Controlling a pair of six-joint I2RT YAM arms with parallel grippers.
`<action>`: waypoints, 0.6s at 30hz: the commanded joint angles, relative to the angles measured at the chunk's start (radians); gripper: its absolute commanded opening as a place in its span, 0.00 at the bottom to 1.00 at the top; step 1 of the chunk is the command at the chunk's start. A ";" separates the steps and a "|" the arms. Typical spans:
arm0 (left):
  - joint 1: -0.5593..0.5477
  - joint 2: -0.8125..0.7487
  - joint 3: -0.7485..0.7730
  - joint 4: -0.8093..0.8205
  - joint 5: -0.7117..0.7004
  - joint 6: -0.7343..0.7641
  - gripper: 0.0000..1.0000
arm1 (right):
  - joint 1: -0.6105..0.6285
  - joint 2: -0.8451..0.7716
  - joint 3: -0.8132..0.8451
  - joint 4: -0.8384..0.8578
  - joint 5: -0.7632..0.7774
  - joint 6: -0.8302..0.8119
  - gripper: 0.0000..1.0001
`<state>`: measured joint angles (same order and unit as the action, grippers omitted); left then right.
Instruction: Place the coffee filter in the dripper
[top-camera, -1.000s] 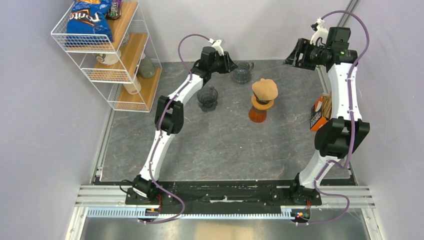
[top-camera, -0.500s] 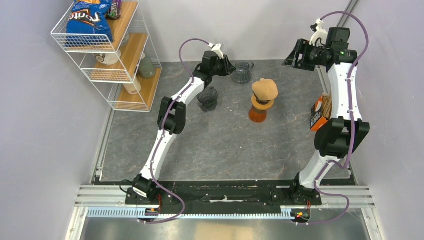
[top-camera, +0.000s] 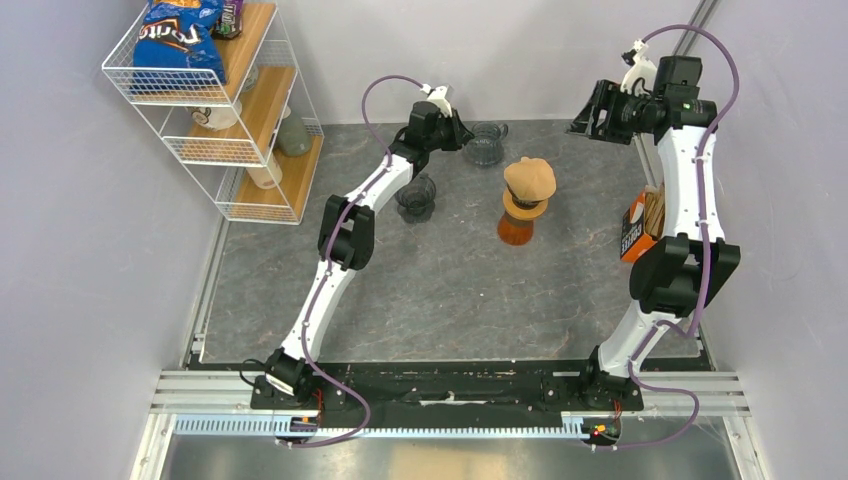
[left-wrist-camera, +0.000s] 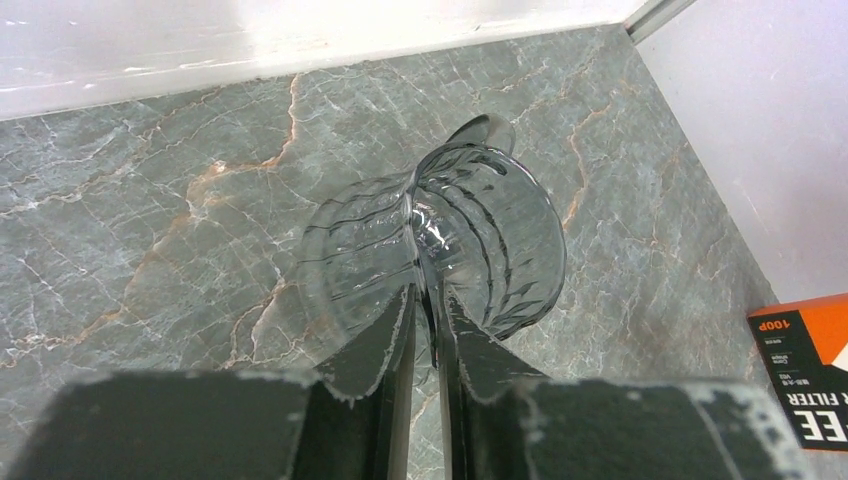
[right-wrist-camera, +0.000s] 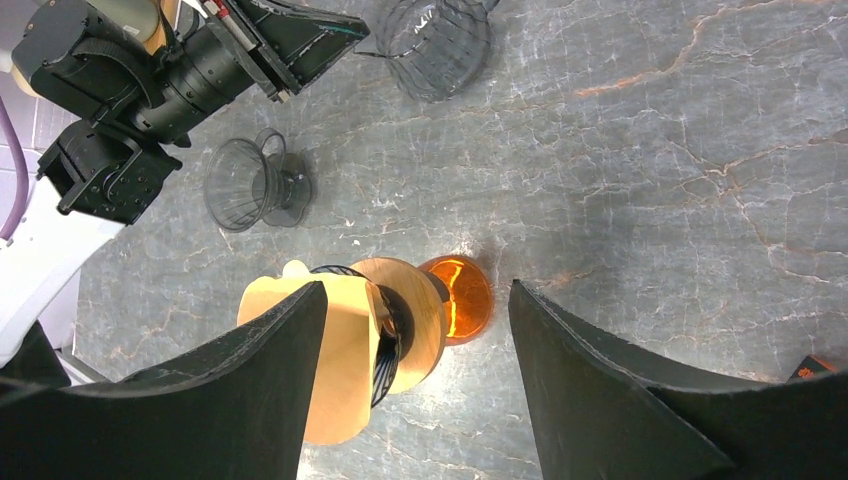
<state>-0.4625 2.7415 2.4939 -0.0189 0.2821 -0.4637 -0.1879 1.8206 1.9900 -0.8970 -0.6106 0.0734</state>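
A clear ribbed glass dripper (left-wrist-camera: 480, 230) stands at the back of the table (top-camera: 485, 148). My left gripper (left-wrist-camera: 428, 290) is shut on its near rim, the glass wall pinched between the two fingers. A brown paper coffee filter (top-camera: 529, 177) sits in a wire dripper with a wooden collar on top of an orange glass carafe (top-camera: 516, 228). My right gripper (right-wrist-camera: 417, 287) hangs open high above them at the back right (top-camera: 590, 112), holding nothing. In the right wrist view the coffee filter (right-wrist-camera: 345, 360) shows between its fingers.
A second clear dripper (top-camera: 415, 195) stands left of the carafe, close under the left forearm. An orange box of filters (top-camera: 640, 225) lies by the right wall. A wire shelf (top-camera: 220, 100) with snacks and cups stands at the back left.
The left gripper reached slightly further toward the back dripper and its jaws narrowed onto the rim. The right arm has barely moved.
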 joint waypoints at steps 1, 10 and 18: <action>-0.005 0.027 0.062 0.037 -0.040 0.051 0.18 | -0.007 -0.012 0.041 -0.008 -0.017 -0.022 0.75; -0.007 0.039 0.069 0.024 -0.028 0.042 0.21 | -0.011 -0.012 0.049 -0.017 -0.018 -0.025 0.75; -0.022 0.025 0.068 0.023 -0.012 0.048 0.18 | -0.019 -0.017 0.044 -0.026 -0.020 -0.036 0.75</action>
<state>-0.4667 2.7560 2.5156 -0.0196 0.2634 -0.4519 -0.1963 1.8206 1.9968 -0.9131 -0.6106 0.0551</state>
